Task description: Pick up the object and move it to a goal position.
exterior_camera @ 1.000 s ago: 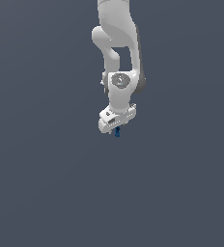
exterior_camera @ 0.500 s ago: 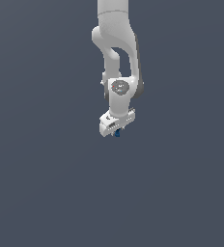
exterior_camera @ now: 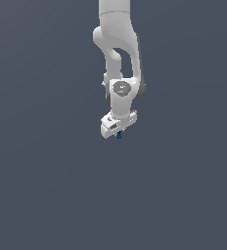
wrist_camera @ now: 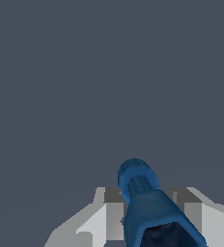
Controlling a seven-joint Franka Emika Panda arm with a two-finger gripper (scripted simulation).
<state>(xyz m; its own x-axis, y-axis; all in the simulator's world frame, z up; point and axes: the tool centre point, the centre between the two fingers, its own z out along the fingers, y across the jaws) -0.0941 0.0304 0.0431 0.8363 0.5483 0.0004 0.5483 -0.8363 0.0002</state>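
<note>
The white arm hangs down in the middle of the exterior view. My gripper [exterior_camera: 118, 134] is shut on the object [exterior_camera: 119, 136], a tiny dark-blue blob that peeks out just below the white hand. In the wrist view the object [wrist_camera: 145, 198] is a dark-blue rod with a rounded, ribbed end, held between the two grey fingers [wrist_camera: 114, 205] and pointing away from the camera. The gripper [wrist_camera: 147, 212] grips it on both sides. The object rests on the flat grey ground.
Only plain grey-blue ground shows around the arm in both views. No goal marker, other object or edge is visible.
The arm has come down a little to the object, and the hand has turned slightly towards the exterior view's left. The gripper has closed on the object.
</note>
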